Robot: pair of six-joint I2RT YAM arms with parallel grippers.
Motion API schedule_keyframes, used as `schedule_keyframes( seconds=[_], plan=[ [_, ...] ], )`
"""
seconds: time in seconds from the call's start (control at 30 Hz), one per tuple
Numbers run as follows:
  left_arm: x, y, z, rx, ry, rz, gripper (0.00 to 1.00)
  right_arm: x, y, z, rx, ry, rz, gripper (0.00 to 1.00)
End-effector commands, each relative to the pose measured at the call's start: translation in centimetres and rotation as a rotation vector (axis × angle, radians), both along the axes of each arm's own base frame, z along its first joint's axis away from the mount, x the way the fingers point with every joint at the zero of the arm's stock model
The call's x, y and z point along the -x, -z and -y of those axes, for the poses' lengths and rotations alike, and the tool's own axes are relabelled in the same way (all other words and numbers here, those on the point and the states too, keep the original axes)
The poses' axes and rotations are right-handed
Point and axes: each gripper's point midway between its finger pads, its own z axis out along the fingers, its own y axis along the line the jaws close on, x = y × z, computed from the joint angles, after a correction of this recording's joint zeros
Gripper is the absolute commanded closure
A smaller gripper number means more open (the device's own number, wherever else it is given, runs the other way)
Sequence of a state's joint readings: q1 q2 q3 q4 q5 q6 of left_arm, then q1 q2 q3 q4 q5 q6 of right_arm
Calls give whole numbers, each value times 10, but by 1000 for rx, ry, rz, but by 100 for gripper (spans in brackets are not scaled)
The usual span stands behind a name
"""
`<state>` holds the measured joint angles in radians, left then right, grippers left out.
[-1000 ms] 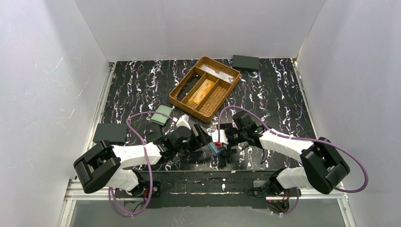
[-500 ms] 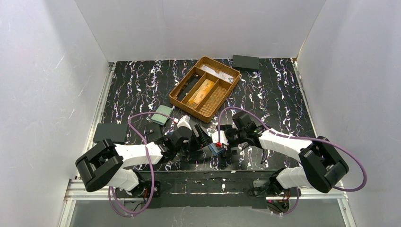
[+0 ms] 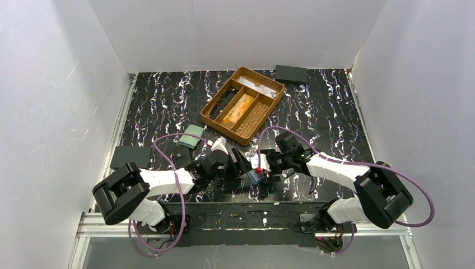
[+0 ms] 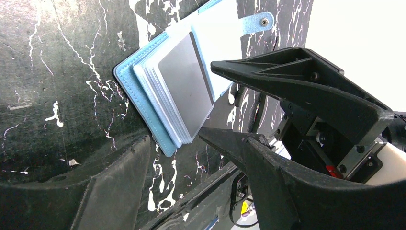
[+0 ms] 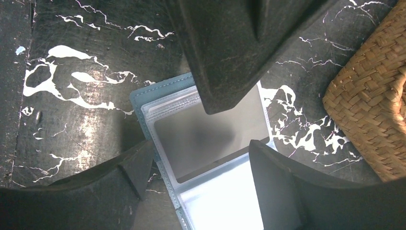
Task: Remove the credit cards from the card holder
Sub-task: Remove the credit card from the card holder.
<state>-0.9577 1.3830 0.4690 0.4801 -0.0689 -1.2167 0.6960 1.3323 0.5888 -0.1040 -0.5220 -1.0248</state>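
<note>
The light-blue card holder (image 3: 255, 177) lies open on the table near the front edge. In the left wrist view the card holder (image 4: 143, 96) shows clear sleeves, a grey panel on top and its snap tab (image 4: 259, 21). My left gripper (image 4: 172, 137) is open, with its tips at the holder's near corner. My right gripper (image 5: 196, 152) is open and straddles the holder (image 5: 143, 98), one finger at each side edge. The two grippers (image 3: 240, 163) (image 3: 262, 168) meet over it. Orange-gold cards (image 3: 236, 109) lie in the basket. No orange-gold card shows in the holder.
A wicker divided basket (image 3: 268, 86) stands behind the grippers, and its corner (image 5: 373, 100) is close on the right. A pale green wallet (image 3: 194, 136) lies left of centre. Dark wallets lie at the left edge (image 3: 130, 157) and back right (image 3: 290, 73).
My left arm has crept slightly right toward the holder. The right gripper and the holder stay where they were.
</note>
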Motion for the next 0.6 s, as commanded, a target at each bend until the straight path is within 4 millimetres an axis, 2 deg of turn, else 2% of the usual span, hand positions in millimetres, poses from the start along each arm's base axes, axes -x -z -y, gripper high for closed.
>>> schedule_keyframes(
  seconds=[0.0,0.37,0.57],
  plan=[
    [-4,-5,6,29,-2,6,30,-6,-15,-7,-37,6,29,21],
    [-5,-6,11,56,-1,-1,30,-7,-19,-8,-41,20,28,37],
    [-6,-6,13,70,-4,-3,30,-8,-23,-8,-49,24,30,43]
  ],
)
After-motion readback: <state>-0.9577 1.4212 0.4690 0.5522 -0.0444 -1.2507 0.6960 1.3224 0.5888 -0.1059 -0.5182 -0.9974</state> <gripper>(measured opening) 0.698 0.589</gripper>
